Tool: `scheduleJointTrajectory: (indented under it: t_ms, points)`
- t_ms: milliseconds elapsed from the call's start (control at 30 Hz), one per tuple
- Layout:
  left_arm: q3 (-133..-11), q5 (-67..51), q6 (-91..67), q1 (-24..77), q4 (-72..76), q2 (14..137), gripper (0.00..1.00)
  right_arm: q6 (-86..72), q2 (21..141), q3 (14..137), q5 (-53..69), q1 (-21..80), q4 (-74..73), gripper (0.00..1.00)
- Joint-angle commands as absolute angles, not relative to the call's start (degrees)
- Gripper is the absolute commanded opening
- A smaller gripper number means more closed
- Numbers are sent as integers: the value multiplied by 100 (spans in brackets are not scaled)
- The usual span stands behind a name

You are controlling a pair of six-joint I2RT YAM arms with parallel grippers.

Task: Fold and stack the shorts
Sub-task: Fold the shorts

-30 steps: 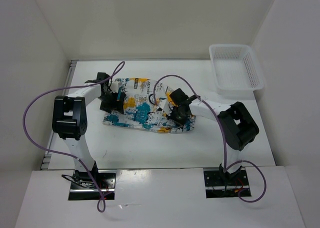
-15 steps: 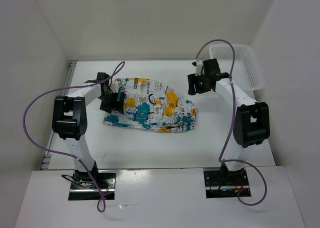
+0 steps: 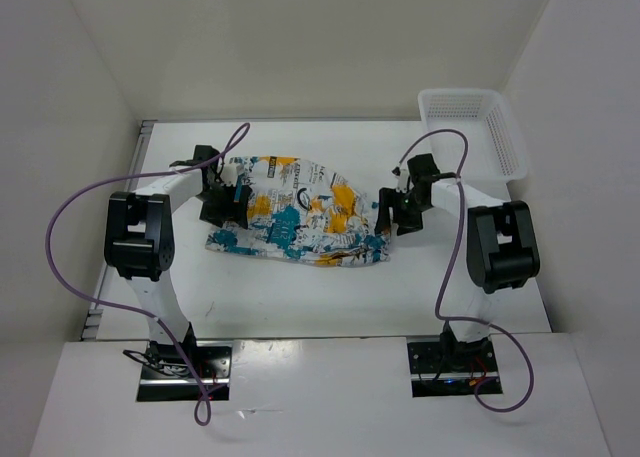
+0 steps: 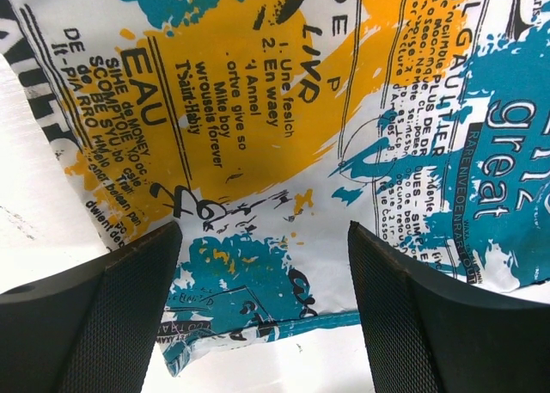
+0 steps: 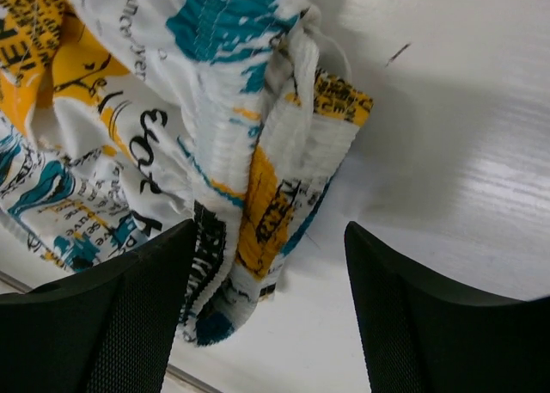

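Table (image 3: 300,297): shorts (image 3: 300,222) ctr; basket (image 3: 470,137) back-right corner, apart.

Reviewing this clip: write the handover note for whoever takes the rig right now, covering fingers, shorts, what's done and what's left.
Left gripper: open, holding nothing, poised over the left end of the shorts.
Right gripper: open, holding nothing, at the bunched waistband on the shorts' right end.
Shorts: one pair in view, lying rumpled mid-table, right end gathered up.
Basket: far right corner, apart from the shorts.
Done: no tidy fold shows.
Left: probably regrasp, flatten, fold, then stack.
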State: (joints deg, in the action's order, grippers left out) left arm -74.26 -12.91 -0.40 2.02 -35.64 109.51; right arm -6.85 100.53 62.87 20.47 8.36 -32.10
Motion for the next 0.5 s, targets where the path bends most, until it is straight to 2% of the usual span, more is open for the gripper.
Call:
scheduleJointTrajectory:
  t_ms: [0,167,267,300,333,400,433,467]
  points:
    - [-7321,-1029,0,167,-3674,11048,86,-879,10422,6424,2013,852,-2865,74]
    - [-7321,-1028,0,167,-3674,10986,86,-1229,10617,6531,1653,1301,-2865,68]
    - [-7321,-976,0,167,-3674,10986,86,-1520,10670,6460,1547,1301,-2865,56]
    - [-7321,-976,0,167,-3674,10986,86,-1616,10670,6460,1547,1301,-2865,50]
    - [-7321,-976,0,167,-3674,10986,86,-1669,10670,6460,1469,1301,-2865,35]
    - [-7269,-976,0,167,-3674,10986,86,-1670,10670,6512,1258,1301,-2804,21]
    - [-7269,-976,0,167,-3674,10986,86,-1670,10670,6617,1187,1301,-2804,10]
    - [-7269,-976,0,167,-3674,10986,86,-1670,10609,6679,1108,1301,-2804,4]
